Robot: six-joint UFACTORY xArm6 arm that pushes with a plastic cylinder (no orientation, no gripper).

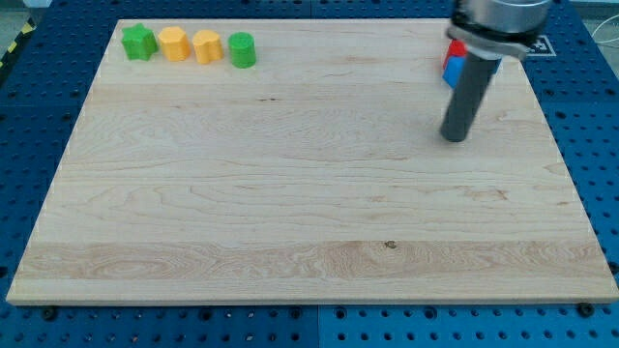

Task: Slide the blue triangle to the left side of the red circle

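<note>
Wooden surface (290, 193) on a blue pegboard bench (39, 145).

Far left corner: four blocks in a row, close together. From the left: green block (138, 42) (lobed, star-like), yellow block (173, 43), a second yellow block (206, 45), green cylinder (242, 49). The yellow pair nearly touch; their exact shapes are hard to make out.

Far right: arm body hangs over the corner, dark rod coming down toward the near side. My tip (455, 138) rests on bare wood, just near of the two blocks there and apart from them.

Blue block (452, 72): a fair piece shows left of the rod and a bit at its right edge (the rest is hidden, so its triangle shape cannot be confirmed). Red block (453, 49) sits just beyond it, touching or almost so, also largely covered by the arm; its round shape cannot be told. As seen, blue lies on the near side of red, both at the far right of the surface.

No claw on this arm: just the rod, so no open or closed state to note.

Well apart: the left row and the right pair.
</note>
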